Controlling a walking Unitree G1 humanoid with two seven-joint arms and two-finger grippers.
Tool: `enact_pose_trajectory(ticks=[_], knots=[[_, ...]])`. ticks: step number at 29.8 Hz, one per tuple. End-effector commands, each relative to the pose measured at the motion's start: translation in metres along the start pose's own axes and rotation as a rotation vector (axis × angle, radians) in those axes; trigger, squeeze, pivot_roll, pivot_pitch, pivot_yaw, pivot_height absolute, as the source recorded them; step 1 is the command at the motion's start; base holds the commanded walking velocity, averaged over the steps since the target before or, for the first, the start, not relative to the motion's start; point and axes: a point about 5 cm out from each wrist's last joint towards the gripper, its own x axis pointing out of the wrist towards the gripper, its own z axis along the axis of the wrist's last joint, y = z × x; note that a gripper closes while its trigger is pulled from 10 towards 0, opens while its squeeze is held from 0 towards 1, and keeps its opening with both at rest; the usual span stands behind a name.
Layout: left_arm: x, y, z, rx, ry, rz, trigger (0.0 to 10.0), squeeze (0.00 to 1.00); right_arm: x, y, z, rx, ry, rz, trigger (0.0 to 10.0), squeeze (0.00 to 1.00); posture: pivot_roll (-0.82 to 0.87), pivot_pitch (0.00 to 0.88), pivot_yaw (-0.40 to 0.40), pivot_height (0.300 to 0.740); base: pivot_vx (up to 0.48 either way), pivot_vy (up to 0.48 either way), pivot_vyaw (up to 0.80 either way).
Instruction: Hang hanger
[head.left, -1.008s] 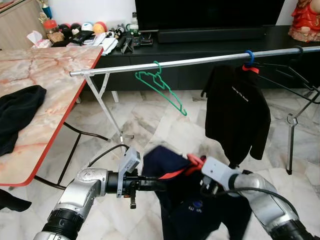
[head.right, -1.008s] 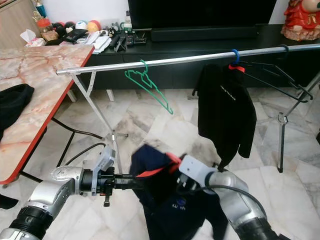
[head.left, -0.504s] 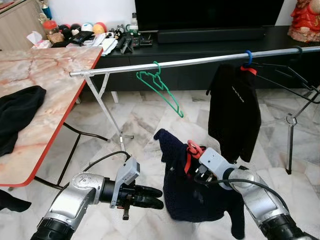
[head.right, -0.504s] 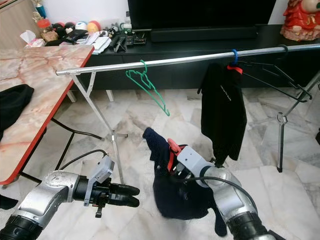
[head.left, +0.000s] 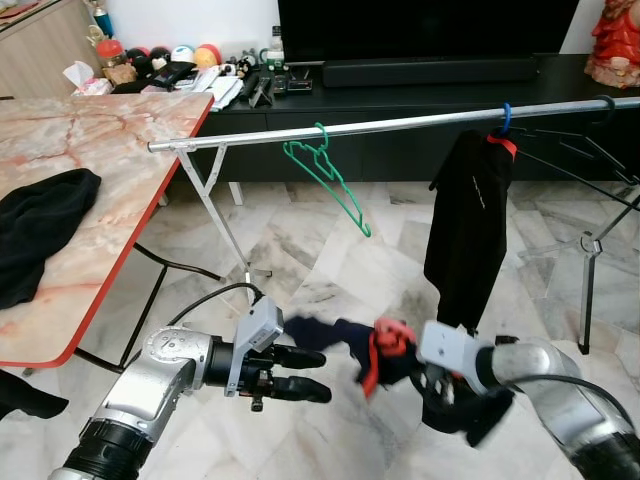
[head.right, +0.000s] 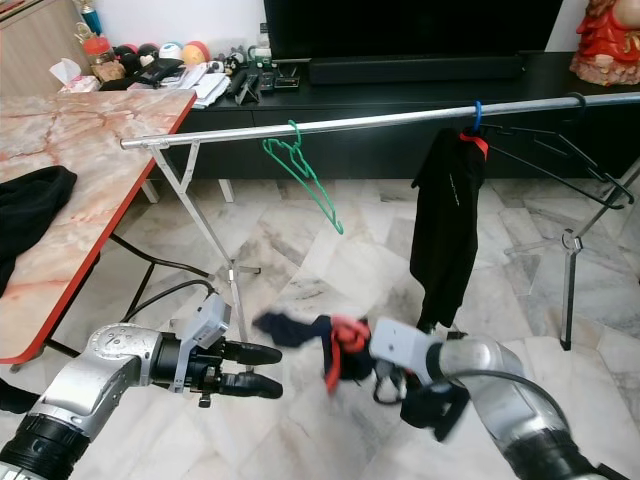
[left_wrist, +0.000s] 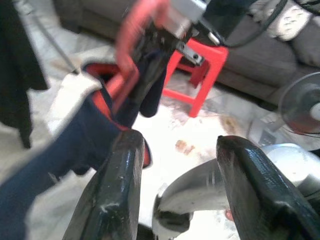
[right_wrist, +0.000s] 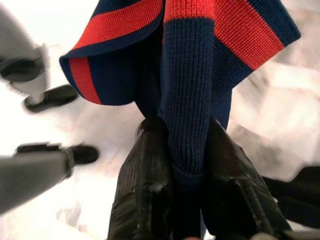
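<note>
Navy/red garment pinched in right end effector, below rail.

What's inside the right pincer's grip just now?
The right pincer is shut on a navy shirt with red collar bands. Whether the red hanger is also caught is hidden by the fabric.

red hanger with a navy garment draped on it, pinched between the right fingers, blurry.

Both arms were rounded brushed-silver shells with ribbed black collars and looping black cables. The left gripper had two long glossy black fingers behind a grey wrist block; the right gripper matched.
</note>
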Motion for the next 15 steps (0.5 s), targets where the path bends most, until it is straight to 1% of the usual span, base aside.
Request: enact_pose_trajectory(ticks=[1,3,4,8,10,11,14,15], knots=[[0.003,-0.002,0.006,0.027,0.011,-0.064,10.0,1.00,-0.005,0.002,0.014,-0.069,-0.072,0.051,0.0,0.00,-0.08,0.098,0.084,0.740,0.000,0.000,0.00],[0.006,-0.002,0.007,0.029,0.030,-0.104,10.0,1.00,-0.012,0.002,0.023,-0.082,-0.122,0.086,0.0,0.00,-0.09,0.103,0.089,0.740,0.000,0.000,0.00],[0.007,-0.001,0.007,0.029,0.032,-0.101,10.0,1.00,-0.015,0.002,0.028,-0.092,-0.139,0.096,0.0,0.00,-0.09,0.105,0.096,0.740,0.000,0.000,0.00],[0.010,-0.001,0.006,0.048,0.048,-0.102,10.0,1.00,-0.021,0.005,0.039,-0.138,-0.156,0.124,0.0,0.00,-0.09,0.111,0.099,0.740,0.000,0.000,0.00],[0.011,-0.001,0.006,0.061,0.051,-0.101,10.0,1.00,-0.022,0.005,0.041,-0.143,-0.162,0.132,0.0,0.00,-0.10,0.111,0.099,0.740,0.000,0.000,0.00],[0.011,0.000,0.005,0.085,0.058,-0.086,10.0,0.00,-0.024,0.007,0.044,-0.150,-0.173,0.146,0.0,0.00,-0.10,0.111,0.099,0.740,0.000,0.000,0.00],[0.010,0.000,0.005,0.105,0.076,-0.082,10.0,0.00,-0.025,0.008,0.046,-0.161,-0.176,0.156,0.0,0.00,-0.09,0.117,0.101,0.740,0.000,0.000,0.00],[0.009,0.000,0.003,0.119,0.104,-0.092,10.0,0.00,-0.026,0.008,0.046,-0.168,-0.173,0.159,0.0,0.00,-0.09,0.120,0.104,0.740,0.000,0.000,0.00]])
